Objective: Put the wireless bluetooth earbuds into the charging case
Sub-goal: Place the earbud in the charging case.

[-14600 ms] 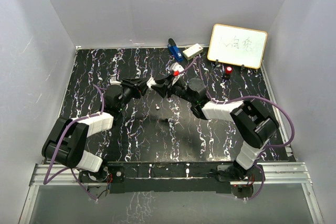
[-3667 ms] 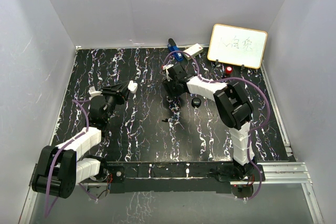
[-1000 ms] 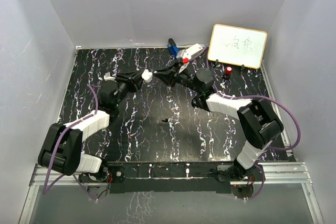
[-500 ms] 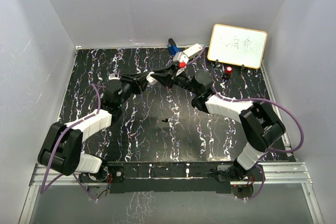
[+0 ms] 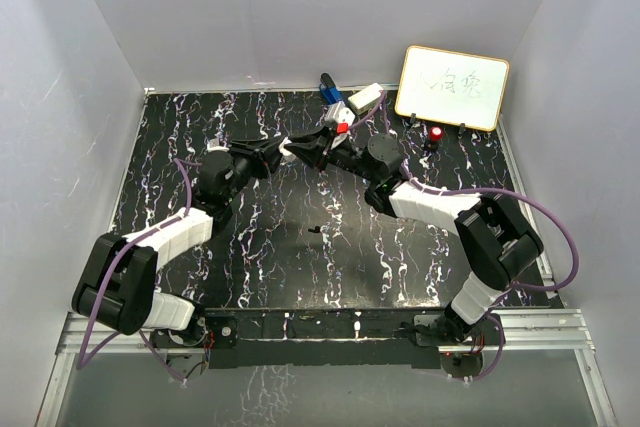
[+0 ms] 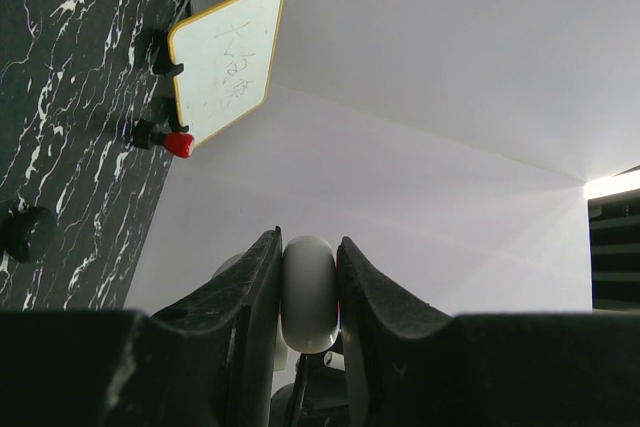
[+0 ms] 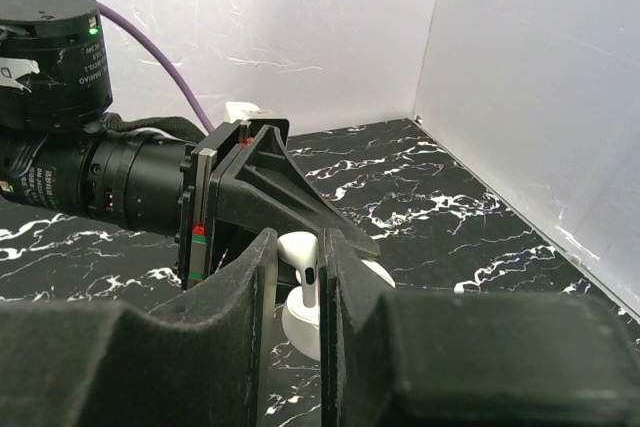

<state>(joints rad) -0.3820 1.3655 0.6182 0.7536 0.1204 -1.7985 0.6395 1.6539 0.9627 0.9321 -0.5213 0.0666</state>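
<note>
White, smooth round charging case [image 6: 308, 297] pinched in left tool [image 6: 308, 240].

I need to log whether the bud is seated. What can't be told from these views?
Charging case, left wrist view: pinched edge-on in the left claw; lid state hidden.
Earbud, right wrist view: lower end masked by the right claw.
Top view: claws' meeting point too small to show contact.
</note>
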